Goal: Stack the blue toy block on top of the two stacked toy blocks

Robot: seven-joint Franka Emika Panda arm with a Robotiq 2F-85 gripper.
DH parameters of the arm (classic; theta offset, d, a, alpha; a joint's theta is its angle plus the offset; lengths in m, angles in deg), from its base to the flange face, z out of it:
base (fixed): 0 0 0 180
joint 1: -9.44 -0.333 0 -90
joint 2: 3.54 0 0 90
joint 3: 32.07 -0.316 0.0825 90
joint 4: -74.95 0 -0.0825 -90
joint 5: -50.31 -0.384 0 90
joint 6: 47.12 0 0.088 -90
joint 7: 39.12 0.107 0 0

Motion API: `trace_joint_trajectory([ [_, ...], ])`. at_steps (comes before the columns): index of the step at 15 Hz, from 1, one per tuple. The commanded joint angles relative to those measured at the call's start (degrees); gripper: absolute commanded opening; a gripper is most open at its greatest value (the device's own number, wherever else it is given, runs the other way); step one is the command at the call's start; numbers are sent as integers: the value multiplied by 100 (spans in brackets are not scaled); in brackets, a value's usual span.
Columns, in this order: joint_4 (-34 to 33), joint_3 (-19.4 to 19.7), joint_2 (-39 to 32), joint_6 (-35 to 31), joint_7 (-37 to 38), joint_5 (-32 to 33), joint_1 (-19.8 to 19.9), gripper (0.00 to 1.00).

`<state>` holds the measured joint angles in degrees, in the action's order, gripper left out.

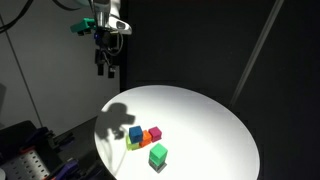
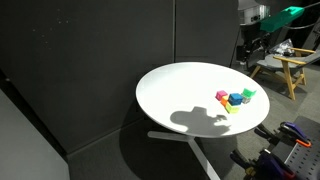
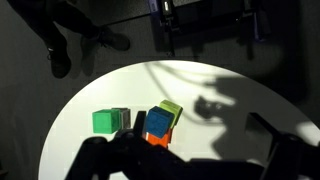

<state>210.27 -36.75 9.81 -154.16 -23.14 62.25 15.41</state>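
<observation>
The gripper point(image 1: 105, 70) hangs wide open and empty, high over the table point(image 1: 210, 115), likely to keep clear before descending. One blue block point(image 1: 135, 131) sits on one yellow-green block, clustered with one orange-red block point(image 1: 153, 133). Another two-block stack point(image 1: 158, 155), green on top, stands nearby.

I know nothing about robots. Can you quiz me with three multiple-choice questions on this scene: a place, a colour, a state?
1. Where is the blue toy block? A. on the round table B. held in the air C. on the floor
2. What colour tops one of the two toy block stacks? A. red B. green C. black
3. How are the robot's fingers? A. open, empty B. shut on a block C. hidden
Answers: 1 A, it sits near an orange-red cube; 2 B, bright green on top; 3 A, they stand apart with nothing between.
</observation>
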Motion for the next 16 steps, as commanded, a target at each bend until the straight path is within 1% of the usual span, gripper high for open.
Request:
trace_joint_trajectory([
  [1,-232,188,-181,-78,49,-150,-105,100],
  [2,-224,195,-181,-56,3,-142,-105,100],
  [3,-6,129,-29,13,22,26,-134,100],
  [16,-4,143,-43,12,20,24,-152,100],
])
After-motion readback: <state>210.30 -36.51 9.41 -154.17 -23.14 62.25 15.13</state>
